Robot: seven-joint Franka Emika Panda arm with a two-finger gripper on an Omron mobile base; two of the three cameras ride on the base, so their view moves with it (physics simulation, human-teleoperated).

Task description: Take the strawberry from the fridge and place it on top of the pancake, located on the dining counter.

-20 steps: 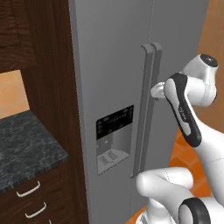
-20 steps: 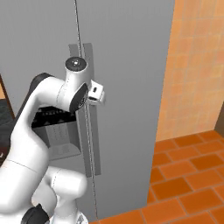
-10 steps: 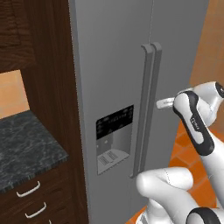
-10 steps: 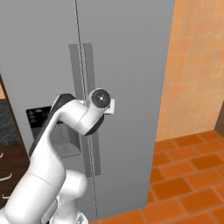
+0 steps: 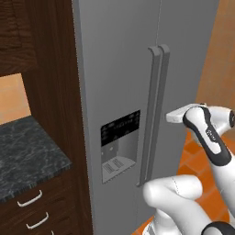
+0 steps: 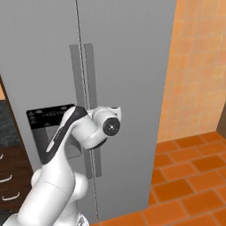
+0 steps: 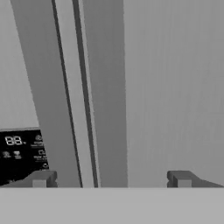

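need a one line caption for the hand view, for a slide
Open gripper faces the closed fridge, its right door handle between the fingertips, dispenser panel at lower left.

We see the fridge (image 5: 119, 69) in matt grey metal, cabinets (image 5: 46, 55) in dark wood, the counter (image 5: 23, 151) in polished black stone.

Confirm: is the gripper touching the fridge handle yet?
Apart. In the hand view the open gripper has both fingertips short of the fridge, with its right-door handle between them, ungrasped.
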